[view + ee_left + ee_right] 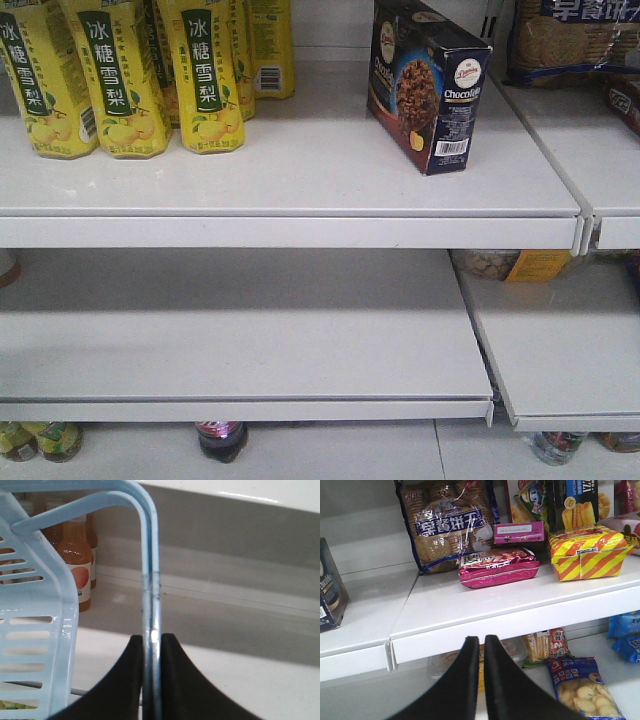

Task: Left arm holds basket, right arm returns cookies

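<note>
The white metal shelf (300, 180) carries the cookies (428, 85), one tall navy cardboard carton standing upright, long axis vertical, barcode end facing the aisle, right of three yellow pear-drink bottles (125, 75). The light blue slotted plastic basket (35, 630) hangs by its hoop handle (151, 605), clamped in the left gripper (152, 645). The right gripper (481, 647) is pressed together, holding nothing.

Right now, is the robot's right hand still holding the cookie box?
No, the right gripper is shut on nothing, and the cookies stand upright on the shelf.
</note>
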{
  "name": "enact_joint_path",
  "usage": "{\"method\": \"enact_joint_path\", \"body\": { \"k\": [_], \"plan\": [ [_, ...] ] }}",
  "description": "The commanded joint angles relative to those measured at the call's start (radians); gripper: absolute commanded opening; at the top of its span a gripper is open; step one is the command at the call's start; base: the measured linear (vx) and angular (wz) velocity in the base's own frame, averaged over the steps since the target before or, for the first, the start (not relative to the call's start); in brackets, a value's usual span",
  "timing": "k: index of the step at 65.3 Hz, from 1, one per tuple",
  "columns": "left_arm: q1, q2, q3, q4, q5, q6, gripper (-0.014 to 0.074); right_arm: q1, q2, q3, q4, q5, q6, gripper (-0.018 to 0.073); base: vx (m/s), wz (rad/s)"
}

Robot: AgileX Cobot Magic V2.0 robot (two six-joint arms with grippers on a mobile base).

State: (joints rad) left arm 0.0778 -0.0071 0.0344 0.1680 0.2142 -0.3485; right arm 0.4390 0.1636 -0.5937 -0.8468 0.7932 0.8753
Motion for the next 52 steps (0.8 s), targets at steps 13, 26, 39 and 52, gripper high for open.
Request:
{"method": "enact_joint_path", "body": {
  "k": [13, 26, 39, 52],
  "plan": [
    [-0.008, -0.016, -0.031, -0.015, -0.128, 0.019, 0.0000, -0.001, 0.017, -0.022, -0.041, -0.054, -0.008, -0.0011, 0.00, 0.00],
    [-0.008, -0.016, -0.029, -0.065, -0.225, 0.034, 0.0000, -0.001, 0.017, -0.022, -0.041, -0.054, -0.008, -0.0011, 0.00, 0.00],
    [-0.008, -0.017, -0.029, -0.252, -0.214, 0.266, 0.0000, -0.001, 0.017, -0.022, -0.041, -0.054, -0.008, -0.0011, 0.00, 0.00],
    [-0.008, -0.017, -0.029, -0.273, -0.198, 0.326, 0.0000, -0.001, 0.017, -0.022, -0.041, -0.054, -0.008, -0.0011, 0.00, 0.00]
  ]
}}
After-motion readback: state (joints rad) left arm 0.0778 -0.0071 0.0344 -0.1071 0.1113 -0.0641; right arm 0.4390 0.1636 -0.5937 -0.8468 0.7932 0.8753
